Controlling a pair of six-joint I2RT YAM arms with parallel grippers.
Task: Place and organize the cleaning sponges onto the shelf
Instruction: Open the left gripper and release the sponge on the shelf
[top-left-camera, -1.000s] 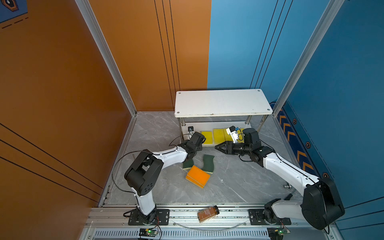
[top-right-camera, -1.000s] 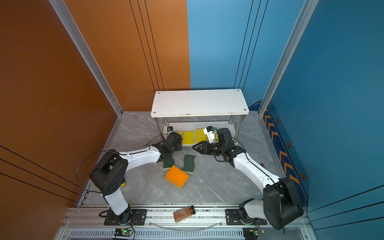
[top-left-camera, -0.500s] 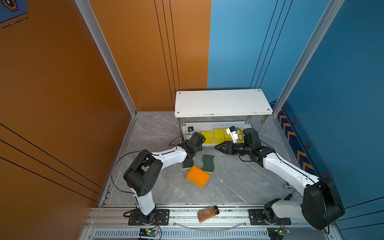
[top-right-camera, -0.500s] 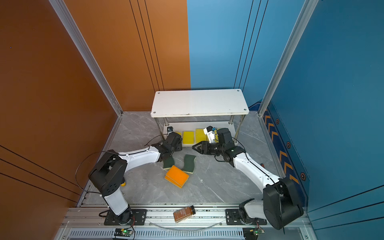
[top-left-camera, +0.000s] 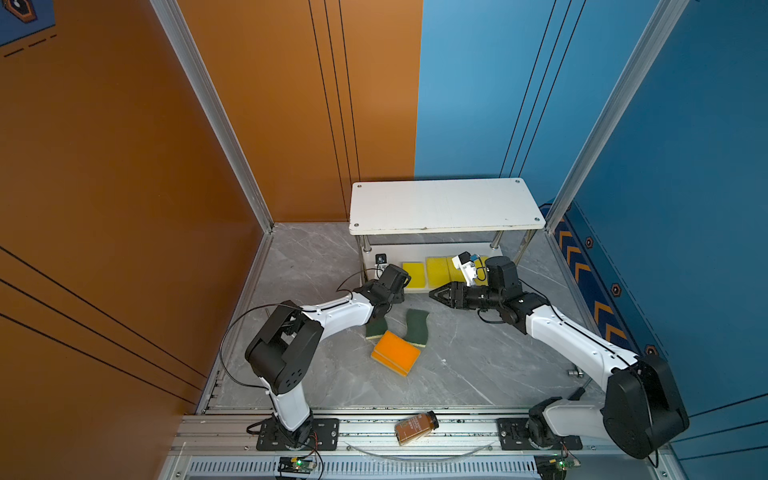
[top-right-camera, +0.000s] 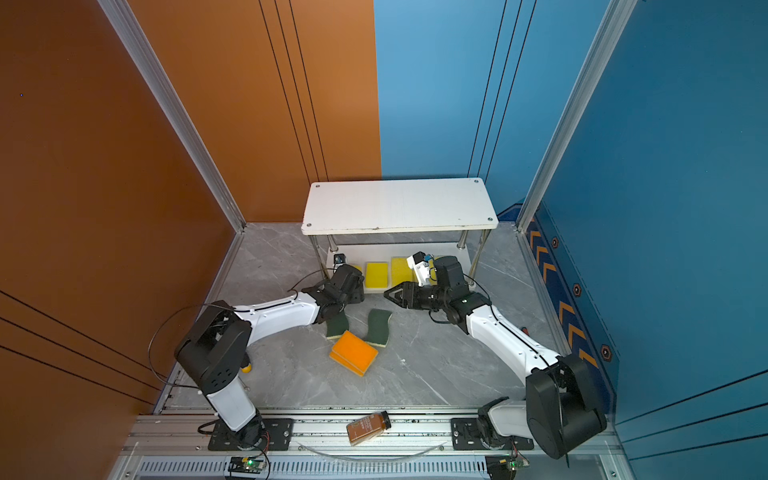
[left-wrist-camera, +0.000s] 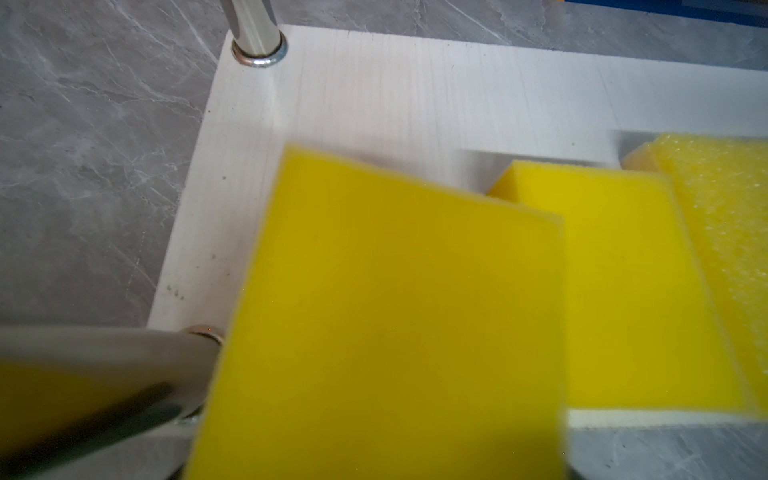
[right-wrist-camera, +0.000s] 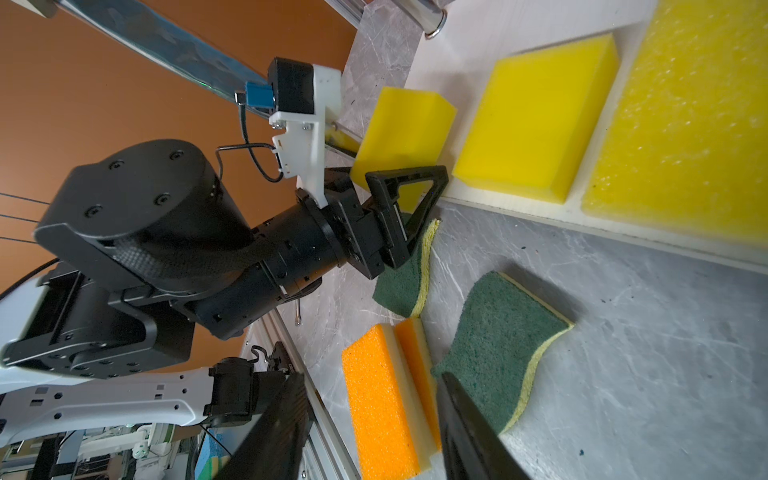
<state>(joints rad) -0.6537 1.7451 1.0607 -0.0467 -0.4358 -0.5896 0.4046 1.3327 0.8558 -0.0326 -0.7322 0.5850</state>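
I see shelf (top-left-camera: 444, 208): lower board (left-wrist-camera: 415, 104) carries flat yellow sponges (top-left-camera: 414, 274) in a row. Left gripper (right-wrist-camera: 399, 176) at its left end, tilted yellow sponge (right-wrist-camera: 403, 124) at fingers; whether gripped, cannot tell. Right gripper (top-left-camera: 433, 294) spread, holding nothing. On floor near shelf: wavy green sponges (top-left-camera: 417, 328), stacked orange sponges (top-left-camera: 397, 352).

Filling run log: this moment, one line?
left gripper: yellow sponge at lower shelf, grip unclear | right gripper: open, empty | table: green sponges, orange sponges
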